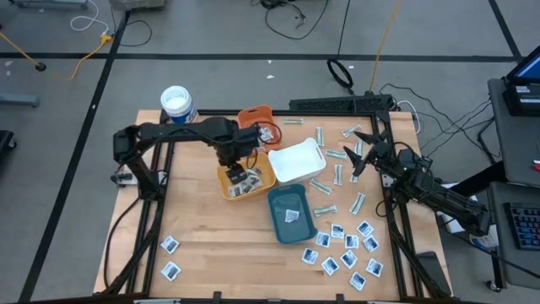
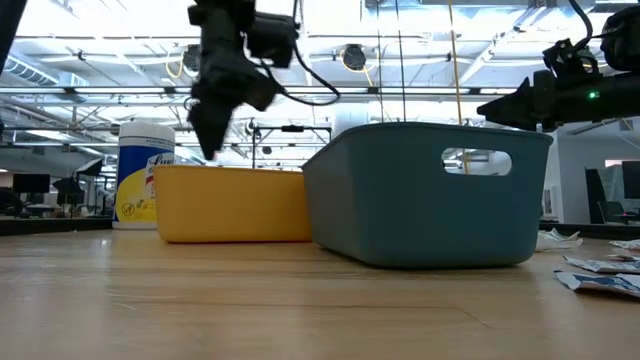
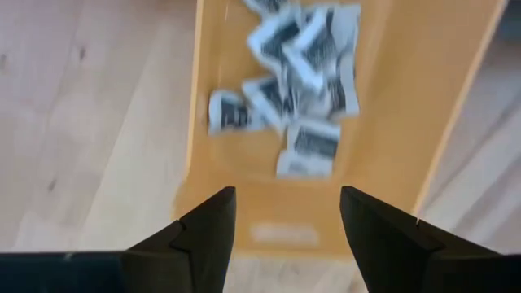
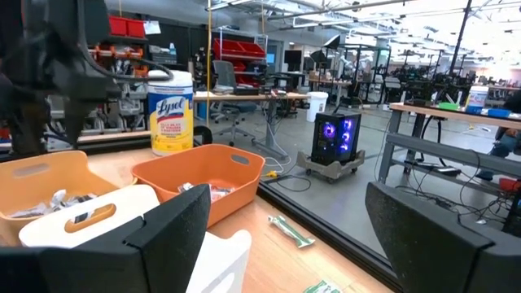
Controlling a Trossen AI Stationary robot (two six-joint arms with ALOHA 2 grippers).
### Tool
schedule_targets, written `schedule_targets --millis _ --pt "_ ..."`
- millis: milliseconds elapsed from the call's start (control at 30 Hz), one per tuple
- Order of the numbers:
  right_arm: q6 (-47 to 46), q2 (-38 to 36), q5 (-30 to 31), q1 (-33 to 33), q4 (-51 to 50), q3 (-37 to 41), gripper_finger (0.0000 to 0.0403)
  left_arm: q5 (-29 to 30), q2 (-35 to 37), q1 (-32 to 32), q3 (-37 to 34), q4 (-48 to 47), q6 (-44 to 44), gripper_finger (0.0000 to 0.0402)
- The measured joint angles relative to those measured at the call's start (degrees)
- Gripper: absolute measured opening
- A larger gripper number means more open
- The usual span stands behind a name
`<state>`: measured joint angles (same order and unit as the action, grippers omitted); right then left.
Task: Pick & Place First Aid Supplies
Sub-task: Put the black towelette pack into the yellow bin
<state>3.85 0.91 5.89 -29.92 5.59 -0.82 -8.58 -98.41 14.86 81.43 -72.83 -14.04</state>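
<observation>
1. Left gripper point(image 3: 285, 236) hangs right above the yellow tray point(image 1: 263, 179), fingers point(image 3: 207, 232) spread apart, nothing between them.
2. Yellow tray holds a loose heap of white sachets with dark print point(image 3: 297, 65), lying on its floor below the released claw.
3. Right gripper point(image 1: 359, 154) waits well to the right of the yellow tray, past the white tray point(image 1: 297, 162), raised off the table, jaws wide and empty.
4. Orange tray point(image 1: 256, 115) sits just behind the yellow tray, with a few packets inside.
5. Teal tray point(image 1: 291, 215) sits just in front and to the right of the yellow tray, one sachet inside.
6. More white sachets point(image 1: 348, 249) lie scattered on the table well to the right and front of the yellow tray; pale green strips point(image 1: 325, 187) lie to its right, beyond the white tray.
7. Wipes canister point(image 1: 177, 104) stands behind and left of the yellow tray.
</observation>
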Motion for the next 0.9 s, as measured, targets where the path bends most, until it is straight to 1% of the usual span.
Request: schedule_targets --millis 300,467,600,733,900 --pt "0.0 0.0 0.0 0.01 -0.02 0.0 0.0322 -0.07 7.61 -2.91 -0.09 -10.19 0.04 0.0198" --pt "-0.01 0.0 0.01 0.01 -0.02 0.0 0.0322 0.31 10.51 -5.77 -1.64 -10.87 0.67 0.0191" --pt "-0.01 0.0 0.0 0.01 -0.02 0.0 0.0322 0.94 10.51 -11.57 -3.6 -10.57 4.47 0.0191" --pt "-0.01 0.0 0.0 0.01 -0.02 0.0 0.0322 1.03 10.54 -19.53 -6.32 -10.4 8.96 0.0191" --pt "-0.01 0.0 0.0 0.0 -0.04 0.0 0.0322 1.05 10.51 -30.47 -9.53 -10.28 9.84 0.0191"
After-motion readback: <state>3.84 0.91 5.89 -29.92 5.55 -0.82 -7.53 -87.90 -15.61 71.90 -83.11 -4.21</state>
